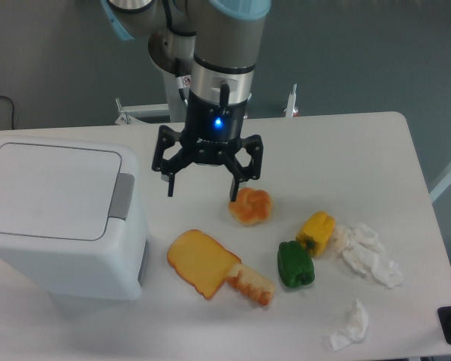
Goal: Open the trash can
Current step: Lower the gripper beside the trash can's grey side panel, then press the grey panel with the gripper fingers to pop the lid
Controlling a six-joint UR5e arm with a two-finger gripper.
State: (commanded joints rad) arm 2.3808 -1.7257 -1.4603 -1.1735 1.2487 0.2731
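One spread, seemingly empty pair of jaws beside the closed trash can [60, 214], bare table [346, 143] between.

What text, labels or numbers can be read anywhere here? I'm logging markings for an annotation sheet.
None can be read.
Small red and white sticker on the robot arm: too small and blurred to read.
The trash can, the gripper and the food show no visible lettering.

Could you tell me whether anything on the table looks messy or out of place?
Crumpled tissues lie loose near the right edge, one apart in front. The trash can sits closed at left.
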